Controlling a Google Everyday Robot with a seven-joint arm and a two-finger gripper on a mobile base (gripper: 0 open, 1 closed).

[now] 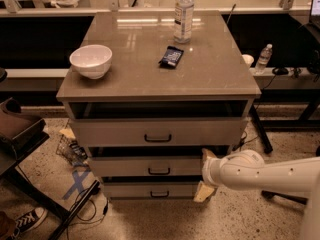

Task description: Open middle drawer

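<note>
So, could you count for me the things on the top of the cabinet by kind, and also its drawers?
white bowl: 1
clear bottle: 1
dark packet: 1
drawers: 3 (top drawer, middle drawer, lowest drawer)
Total: 6
The gripper is at the middle drawer's right end, fingers open.

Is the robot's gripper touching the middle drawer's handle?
No, the gripper sits by the right end of the middle drawer, away from its handle.

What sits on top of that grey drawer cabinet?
White bowl, clear plastic bottle, dark packet; spots beneath them are covered. The gripper hovers beside the middle drawer.
</note>
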